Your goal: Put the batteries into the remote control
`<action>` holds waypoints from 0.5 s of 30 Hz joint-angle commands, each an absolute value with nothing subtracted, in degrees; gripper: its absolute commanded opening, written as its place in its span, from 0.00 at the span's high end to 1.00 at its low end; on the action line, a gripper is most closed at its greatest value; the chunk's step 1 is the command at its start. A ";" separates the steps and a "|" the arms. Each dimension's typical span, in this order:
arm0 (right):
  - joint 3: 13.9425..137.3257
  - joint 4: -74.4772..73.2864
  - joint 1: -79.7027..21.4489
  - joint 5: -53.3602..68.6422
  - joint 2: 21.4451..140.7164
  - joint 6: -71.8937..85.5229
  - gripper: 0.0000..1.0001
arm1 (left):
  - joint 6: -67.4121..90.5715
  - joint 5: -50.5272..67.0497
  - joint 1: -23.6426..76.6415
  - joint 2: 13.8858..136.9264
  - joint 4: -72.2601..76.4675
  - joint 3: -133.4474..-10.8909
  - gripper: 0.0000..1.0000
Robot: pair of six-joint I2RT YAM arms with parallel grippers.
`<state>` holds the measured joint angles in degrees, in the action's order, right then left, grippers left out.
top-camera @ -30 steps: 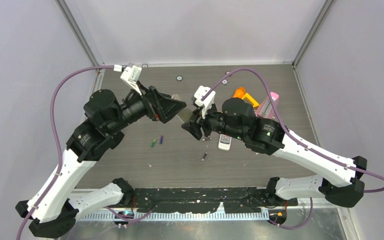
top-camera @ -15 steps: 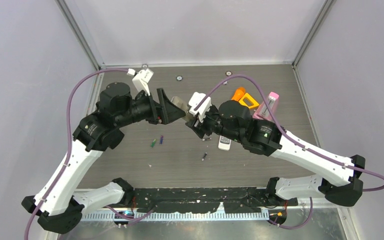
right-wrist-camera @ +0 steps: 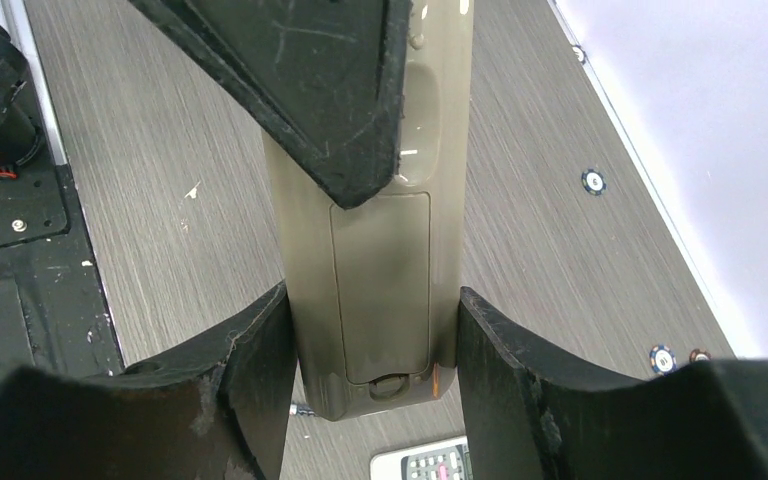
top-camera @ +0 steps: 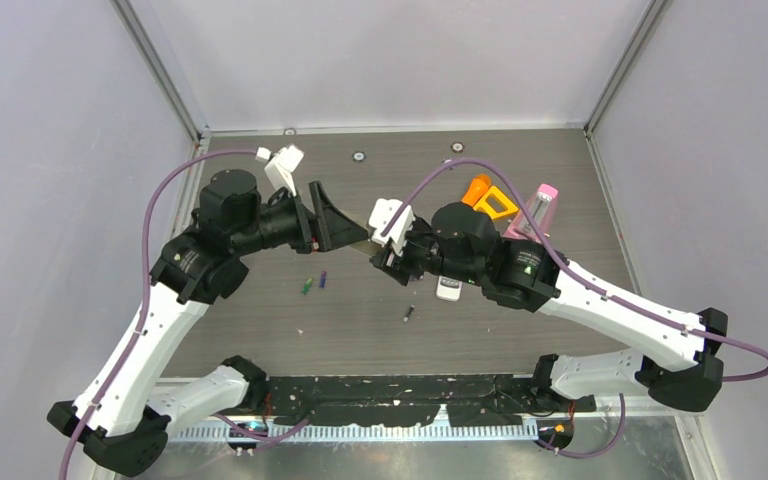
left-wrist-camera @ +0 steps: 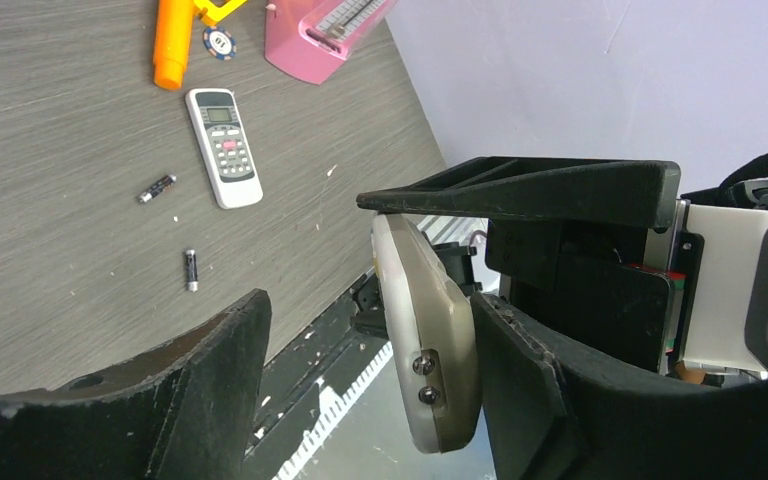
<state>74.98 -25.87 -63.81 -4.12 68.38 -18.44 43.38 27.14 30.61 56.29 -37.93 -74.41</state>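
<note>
Two end effectors meet at one grey remote

Top view: the grey remote [top-camera: 362, 243] hangs above the tabletop [top-camera: 260, 325], between the left end effector [top-camera: 350, 230] and the right end effector [top-camera: 387, 256], which mostly hide it. Below lie a green cell [top-camera: 306, 286] and a purple cell [top-camera: 322, 279] side by side, with a dark cell [top-camera: 409, 313] well apart.

Left wrist view: the remote shows end-on, its width up and down the picture. One left finger [left-wrist-camera: 520, 400] rests against it and the other stands clear, so this end effector is part open and grips nothing.

Right wrist view: the right fingers [right-wrist-camera: 250, 370] press both long edges, holding the remote. Its long axis runs away from the wrist, with the closed battery door facing the camera and the latch end nearest.

It looks like stiff, light, smooth plastic, probably slippery. The long edges, clear of the door, seem the safest hold.
</note>
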 commanded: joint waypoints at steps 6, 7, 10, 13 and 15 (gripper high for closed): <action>75.90 -25.69 -64.16 -2.72 68.64 -20.93 0.83 | 44.37 28.52 30.23 55.58 -35.69 -73.83 0.41; 76.01 -25.85 -64.16 -2.66 68.73 -21.05 0.83 | 44.50 28.37 30.23 55.51 -35.87 -73.69 0.45; 76.18 -26.21 -64.16 -2.18 68.91 -21.26 0.83 | 44.97 28.04 30.15 55.59 -36.29 -73.67 0.50; 76.07 -26.15 -64.16 -2.03 68.91 -21.62 0.83 | 45.47 28.05 30.08 55.59 -36.17 -73.67 0.52; 76.00 -26.19 -64.16 -2.21 68.98 -21.73 0.83 | 45.53 28.02 29.98 55.56 -36.21 -73.67 0.69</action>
<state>74.98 -28.03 -63.81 -2.76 69.28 -20.71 45.10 27.49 30.46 56.29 -37.98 -73.67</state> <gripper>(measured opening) 0.585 0.462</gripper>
